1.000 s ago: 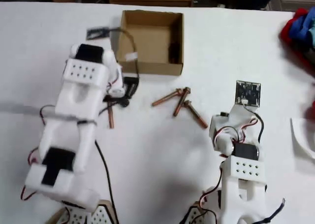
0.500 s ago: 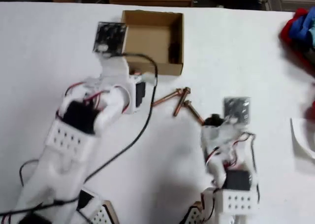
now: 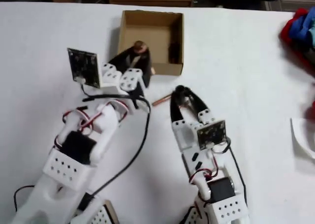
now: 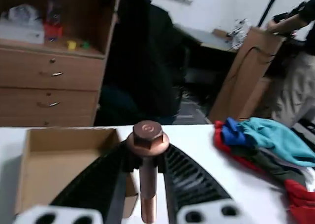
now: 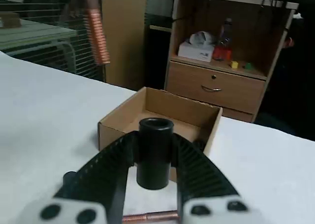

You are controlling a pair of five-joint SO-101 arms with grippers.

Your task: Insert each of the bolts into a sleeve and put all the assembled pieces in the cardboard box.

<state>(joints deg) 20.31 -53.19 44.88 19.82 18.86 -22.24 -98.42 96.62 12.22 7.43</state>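
Now left claw (image 4: 146, 157) grips bolt (image 4: 147, 189), right claw (image 5: 155, 141) grips sleeve (image 5: 155, 157).

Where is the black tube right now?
In the right wrist view, the right gripper holds the black tube upright, close to the cardboard box.

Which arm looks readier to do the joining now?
Probably the left: its gripper holds a bolt upright, shank down, ready to lower into the open-topped sleeve that the right gripper holds upright.

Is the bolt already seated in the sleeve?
No, the sleeve in the right pincer has an open, empty bore, and the bolt hangs apart in the left pincer.
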